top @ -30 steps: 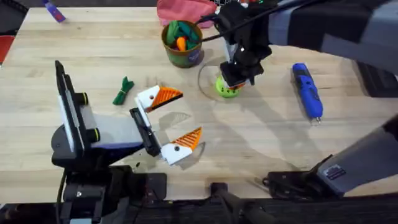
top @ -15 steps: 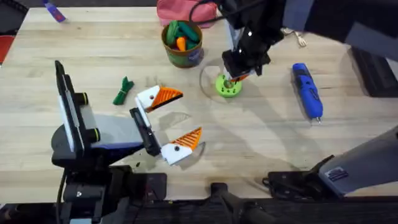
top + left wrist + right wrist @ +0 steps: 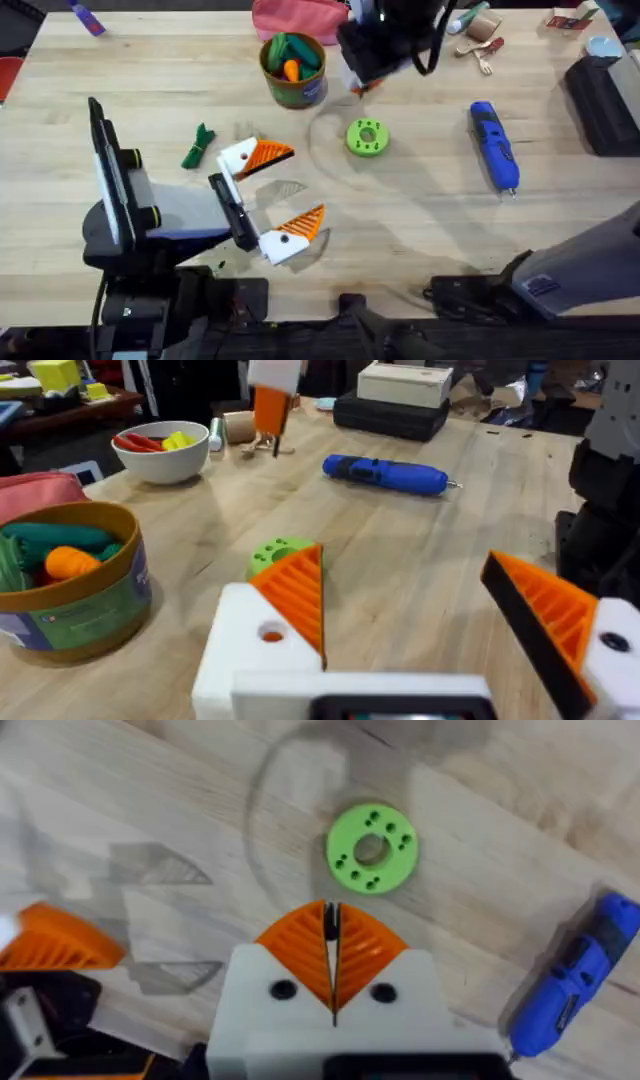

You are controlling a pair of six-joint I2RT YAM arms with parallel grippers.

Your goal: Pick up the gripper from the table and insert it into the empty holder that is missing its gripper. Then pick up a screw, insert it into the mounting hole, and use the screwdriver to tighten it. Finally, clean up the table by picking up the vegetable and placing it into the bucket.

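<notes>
My left gripper (image 3: 305, 182) (image 3: 400, 560) hangs open above the table. Each of its white holders carries an orange gripper pad. The far holder (image 3: 240, 158) (image 3: 255, 650) shows an open mounting hole; the near one (image 3: 280, 243) has a dark screw head. My right gripper (image 3: 362, 84) (image 3: 330, 915) hangs high above the table, between the bucket and the green disc (image 3: 366, 138) (image 3: 371, 847), shut on a thin dark screw at its pad tips. To the right lies the blue screwdriver (image 3: 495, 145) (image 3: 570, 995). The dark green vegetable (image 3: 198, 147) lies left of my left gripper. The bucket (image 3: 293, 72) (image 3: 70, 595) stands at the back.
A pink pouch (image 3: 298, 15) lies behind the bucket. A black box (image 3: 603, 92) sits at the right edge, with small parts (image 3: 478, 32) near the back. A white bowl (image 3: 160, 450) holds toy food. Bare wood lies between the disc and the screwdriver.
My right gripper has risen from the green disc and moved back toward the bucket, leaving the disc uncovered. The left arm has not moved.
</notes>
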